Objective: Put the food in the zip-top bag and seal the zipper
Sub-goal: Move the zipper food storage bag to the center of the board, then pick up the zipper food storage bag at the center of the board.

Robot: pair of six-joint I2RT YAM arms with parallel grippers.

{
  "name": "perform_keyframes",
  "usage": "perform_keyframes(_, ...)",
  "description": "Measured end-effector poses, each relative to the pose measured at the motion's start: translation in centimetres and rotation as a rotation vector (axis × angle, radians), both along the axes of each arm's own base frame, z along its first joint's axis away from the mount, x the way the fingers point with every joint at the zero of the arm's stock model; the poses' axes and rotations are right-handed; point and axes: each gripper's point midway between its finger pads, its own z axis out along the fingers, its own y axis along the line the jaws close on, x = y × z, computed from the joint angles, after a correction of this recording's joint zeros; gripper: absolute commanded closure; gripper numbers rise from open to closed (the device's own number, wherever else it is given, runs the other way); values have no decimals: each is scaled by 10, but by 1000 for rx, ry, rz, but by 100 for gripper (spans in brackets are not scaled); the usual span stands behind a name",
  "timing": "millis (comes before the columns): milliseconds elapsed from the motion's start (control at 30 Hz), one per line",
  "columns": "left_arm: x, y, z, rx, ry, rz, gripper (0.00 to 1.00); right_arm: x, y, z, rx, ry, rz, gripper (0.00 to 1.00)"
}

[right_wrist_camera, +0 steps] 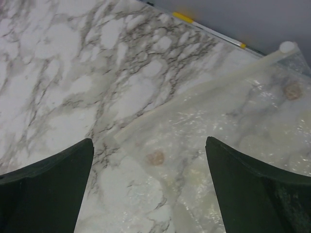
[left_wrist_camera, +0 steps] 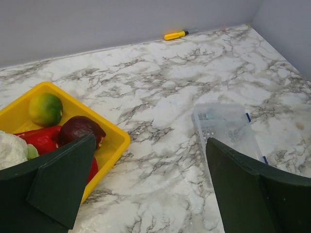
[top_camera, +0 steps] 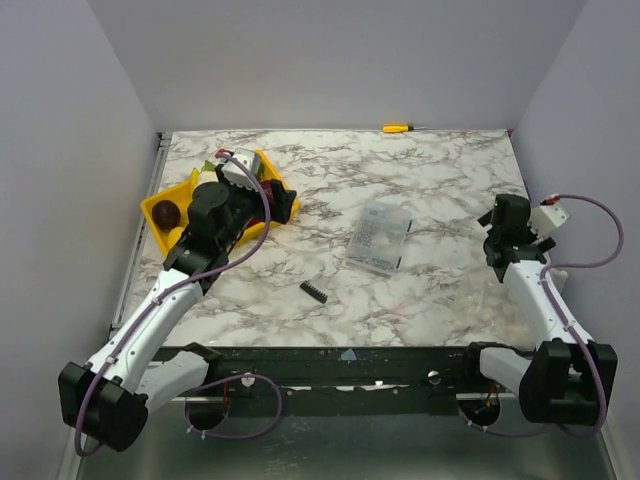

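Note:
The food lies in a yellow tray point(top_camera: 160, 225) at the table's left. In the left wrist view I see a green-yellow fruit point(left_wrist_camera: 44, 108), a dark purple piece point(left_wrist_camera: 80, 128), a red piece point(left_wrist_camera: 38, 138) and the white cauliflower point(left_wrist_camera: 10, 151). The clear plastic case point(top_camera: 380, 238) lies flat mid-table, also the case point(left_wrist_camera: 226, 127) from the left wrist. My left gripper point(top_camera: 283, 207) hangs open over the tray's right edge, its jaws point(left_wrist_camera: 150, 182) empty. My right gripper point(top_camera: 495, 238) stands open near the right edge, its fingers point(right_wrist_camera: 148, 187) holding nothing.
A yellow screwdriver point(top_camera: 397, 128) lies against the back wall. A small black object point(top_camera: 314, 291) sits in front of the case. Under the right gripper a clear film sheet point(right_wrist_camera: 228, 136) with a pale rod point(right_wrist_camera: 252, 65) along its edge covers the marble. Grey walls enclose three sides.

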Motion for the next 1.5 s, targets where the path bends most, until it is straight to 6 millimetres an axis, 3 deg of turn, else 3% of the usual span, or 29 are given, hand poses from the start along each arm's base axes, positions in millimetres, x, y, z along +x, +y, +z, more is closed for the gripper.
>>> perform_keyframes(167, -6, -18, -5, -1, 20, -72, 1, -29, -32, -33, 83, 60, -125, 0)
perform_keyframes(300, -5, -28, -9, -4, 46, -111, 1, -44, -34, -56, 138, 111, -149, 0)
perform_keyframes(400, -6, -33, -9, -17, 60, -130, 1, -44, -25, -72, 190, 158, -113, 1)
perform_keyframes(533, -10, -39, -5, -41, 68, -168, 1, -36, 6, -94, 293, 182, 56, 0)
perform_keyframes(667, -13, -45, 2, -62, 68, -197, 1, -29, 58, -107, 390, 167, 305, 0)
perform_keyframes(833, -15, -48, 1, -76, 83, -213, 1, -4, 122, -88, 428, 101, 621, 1)
perform_keyframes(967, -15, -49, 0, -79, 88, -219, 1, 14, 145, -67, 414, 87, 725, 1)
perform_keyframes(1033, -15, -49, 0, -82, 90, -220, 2, 23, 137, -51, 384, 76, 664, 0)
perform_keyframes(1200, -17, -51, 0, -92, 98, -230, 2, 54, 89, -8, 369, 69, 261, 0)
perform_keyframes(1267, -18, -52, 0, -96, 101, -233, 1, 67, 74, 0, 373, 85, 122, 0)
perform_keyframes(1333, -18, -52, 0, -99, 103, -236, 1, 77, 65, -1, 378, 115, 13, 0)
perform_keyframes(1500, -19, -53, 0, -107, 111, -238, 2, 88, 52, -39, 383, 316, -229, 0)
